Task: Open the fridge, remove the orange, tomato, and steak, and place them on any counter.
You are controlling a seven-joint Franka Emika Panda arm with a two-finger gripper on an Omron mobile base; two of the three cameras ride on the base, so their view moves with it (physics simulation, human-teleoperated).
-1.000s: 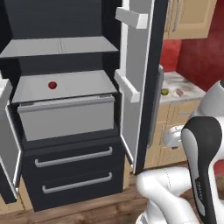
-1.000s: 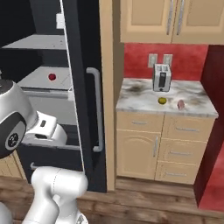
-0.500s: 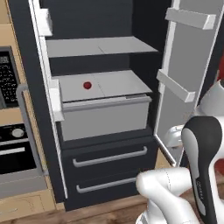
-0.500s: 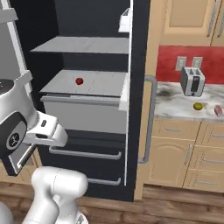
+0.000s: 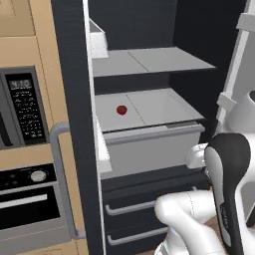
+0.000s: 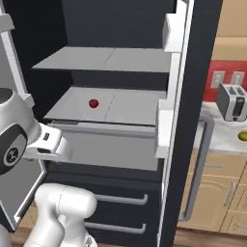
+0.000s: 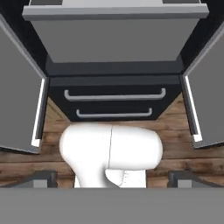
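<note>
Orange [image 6: 242,136] cut off by rt edge of rt base view, on counter [image 6: 217,140]. Toaster [image 6: 230,102] clipped at same edge. Fridge [image 5: 149,64] top and btm cropped in base views.

You see the fridge [image 5: 149,74] open, with two pale grey shelves. The tomato [image 5: 121,110] lies on the lower shelf [image 5: 159,107], left of centre. At the right, the counter [image 6: 219,140] bears a toaster [image 6: 230,101] and the orange [image 6: 242,136].

The small display of the steel-framed black microwave [image 5: 24,108] beside the fridge seems to read 4:10; the keypad labels are too blurred to make out.
</note>
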